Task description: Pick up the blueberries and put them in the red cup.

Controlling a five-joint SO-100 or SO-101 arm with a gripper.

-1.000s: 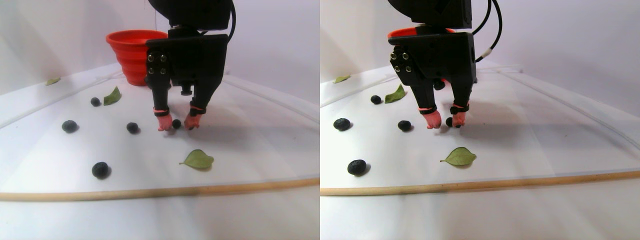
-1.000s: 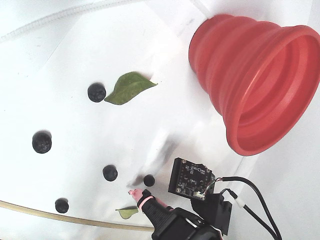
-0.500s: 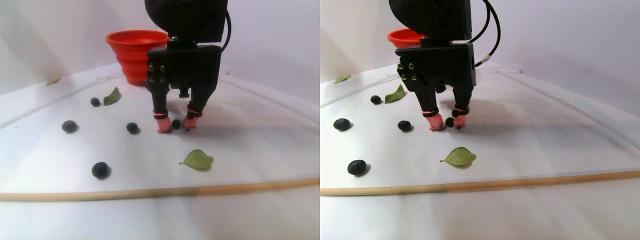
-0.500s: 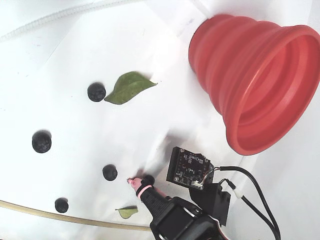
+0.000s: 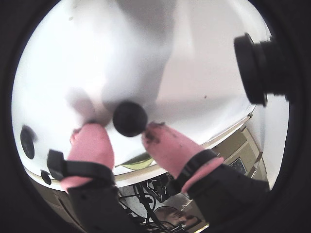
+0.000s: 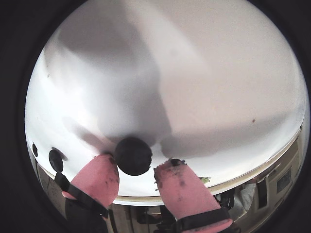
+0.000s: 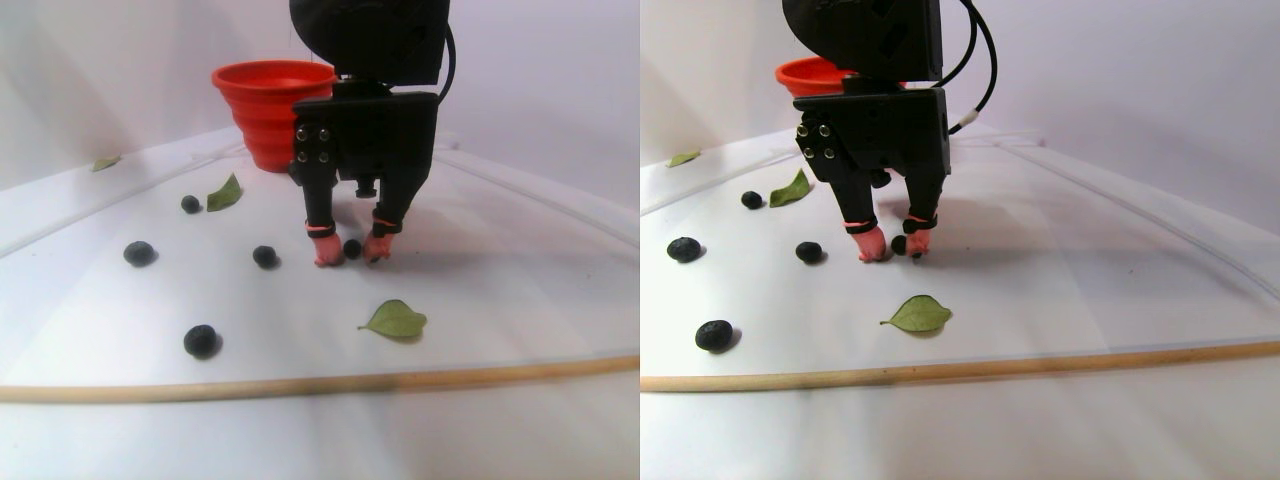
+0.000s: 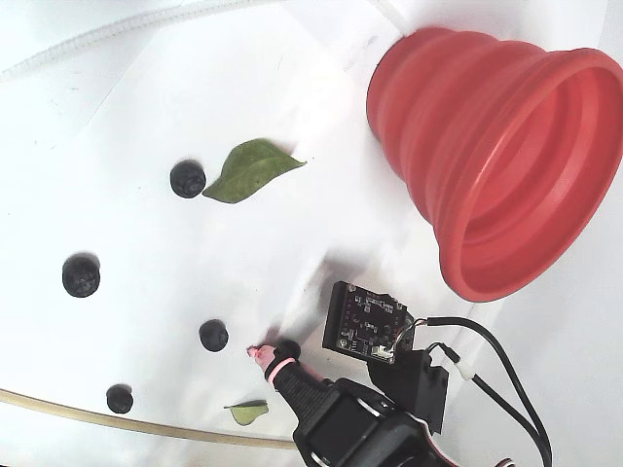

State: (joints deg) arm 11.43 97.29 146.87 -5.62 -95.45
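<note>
Claw [image 5: 127, 133] is down at the counter [image 6: 218, 73], and you've got a blueberry [image 5: 129, 118] sitting right in the mouth of it. Look at both wrist views: the two pink pads [image 6: 99, 177] stand either side of the berry with a gap on each flank, so the claw is moderately parted, not yet pinching anything. That berry lies just ahead of the fingertips, centred between them, a shade closer to the pad on the left of the wrist view. It's round, so no long axis to fuss over; what matters is that it sits slightly forward of the pad tips rather than deep between them. My call: you want a small nudge forward before you close, or the pads may squeeze it out ahead like a pip.

In the stereo pair the tips [image 7: 340, 255] appear to touch the counter, berry between them. Four more blueberries wait out to the left there: one close by [image 7: 265, 256], one further left [image 7: 139, 253], one near the front edge [image 7: 201, 340], one up beside a green leaf [image 7: 224, 193]. Another leaf [image 7: 396, 319] lies toward the front.

The red cup [image 8: 487, 156] stands behind the arm in the stereo pair, well apart from your berry, and I see nothing inside it from the fixed view. So this looks like the first berry, grasp stage.
</note>
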